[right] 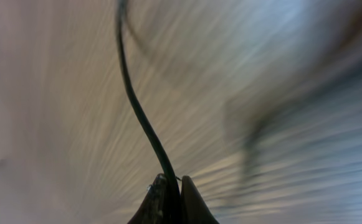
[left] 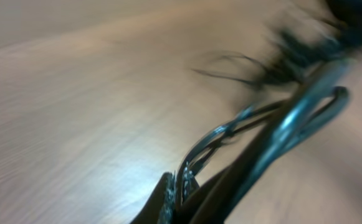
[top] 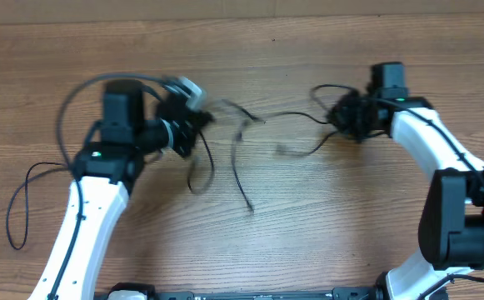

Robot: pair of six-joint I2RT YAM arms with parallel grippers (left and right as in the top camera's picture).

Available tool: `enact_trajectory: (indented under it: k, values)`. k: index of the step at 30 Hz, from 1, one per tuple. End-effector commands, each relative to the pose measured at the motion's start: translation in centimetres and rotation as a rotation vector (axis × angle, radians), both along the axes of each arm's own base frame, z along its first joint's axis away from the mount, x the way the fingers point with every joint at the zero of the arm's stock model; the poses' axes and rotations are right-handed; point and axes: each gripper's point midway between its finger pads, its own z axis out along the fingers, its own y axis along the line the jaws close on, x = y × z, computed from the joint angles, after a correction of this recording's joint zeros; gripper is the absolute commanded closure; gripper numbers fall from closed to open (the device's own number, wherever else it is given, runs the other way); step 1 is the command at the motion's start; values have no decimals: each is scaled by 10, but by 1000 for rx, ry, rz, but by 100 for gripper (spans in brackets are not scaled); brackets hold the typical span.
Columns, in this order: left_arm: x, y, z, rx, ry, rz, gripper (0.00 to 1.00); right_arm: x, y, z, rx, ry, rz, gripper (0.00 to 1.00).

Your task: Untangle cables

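left fingers pinch bundled cables; right fingers pinch one strand, held apart to open the tangle.

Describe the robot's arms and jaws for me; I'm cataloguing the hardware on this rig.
The left arm and right arm each have glossy white links joined by boxy black joint housings, with a small green light near the wrist. A thin black wire loops loosely beside the left arm. The jaws are dark and taper to narrow tips.
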Motion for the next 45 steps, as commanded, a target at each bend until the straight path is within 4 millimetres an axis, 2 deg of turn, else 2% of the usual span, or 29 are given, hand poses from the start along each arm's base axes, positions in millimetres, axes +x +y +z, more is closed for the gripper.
enact_trajectory:
  k: [1,3,5,9,11,16,21,24,29,30,34,42,44,45]
  values:
    - [39,65,27,-123,11,430,96,-13,-59,-16,-226,63,-68,96]
    - [52,86,43,-174,-40,530,96,-28,-83,-23,-298,134,-117,96]
    - [61,104,58,-218,-95,599,96,-40,-98,-26,-327,190,-146,96]
    - [72,123,75,-233,-184,666,96,-64,-105,-30,-318,287,-156,96]
    - [76,133,73,-214,-198,720,96,-75,-102,-32,-313,333,-142,96]
    - [89,163,51,-133,-189,871,96,-92,-80,-32,-290,397,-75,96]
    - [108,191,27,-19,-214,937,96,-99,-39,-30,-220,414,26,96]
    - [119,219,15,-3,-230,1001,96,-101,-16,-29,-221,403,93,96]
    - [126,286,-1,9,-244,1128,96,-110,22,-29,-234,391,210,91]
    - [129,315,-3,19,-251,1174,96,-112,33,-29,-241,382,243,87]
    - [143,371,-4,66,-267,1199,96,-109,51,-29,-247,338,291,79]
    - [195,458,-23,125,-239,1309,93,-107,65,-28,-247,307,321,74]
    - [206,472,-35,141,-172,1332,92,-107,65,-28,-247,307,317,73]
    - [213,479,-53,161,-83,1345,93,-107,65,-28,-243,313,297,70]
